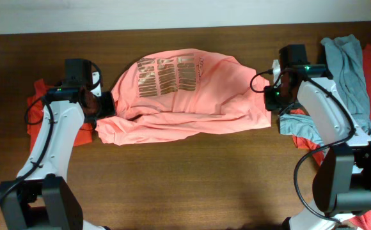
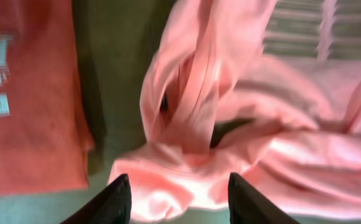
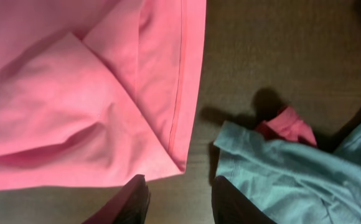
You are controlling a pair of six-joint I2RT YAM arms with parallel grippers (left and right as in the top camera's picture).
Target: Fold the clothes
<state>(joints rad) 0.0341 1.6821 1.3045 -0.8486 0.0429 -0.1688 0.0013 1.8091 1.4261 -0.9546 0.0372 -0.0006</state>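
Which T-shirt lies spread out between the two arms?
The salmon-pink T-shirt with bronze lettering; the red-orange T-shirt and grey-teal T-shirt lie off to the sides.

Soft even light; pink shirt (image 2: 305, 155) blurred in left wrist view

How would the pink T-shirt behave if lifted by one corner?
The pink T-shirt looks floppy: its near edge is bunched and folded over, so it would probably drape and sag. Pushed, it would likely wrinkle on the table rather than slide whole.

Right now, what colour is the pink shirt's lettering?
Bronze, striped lettering on the pink shirt; clearest overhead.
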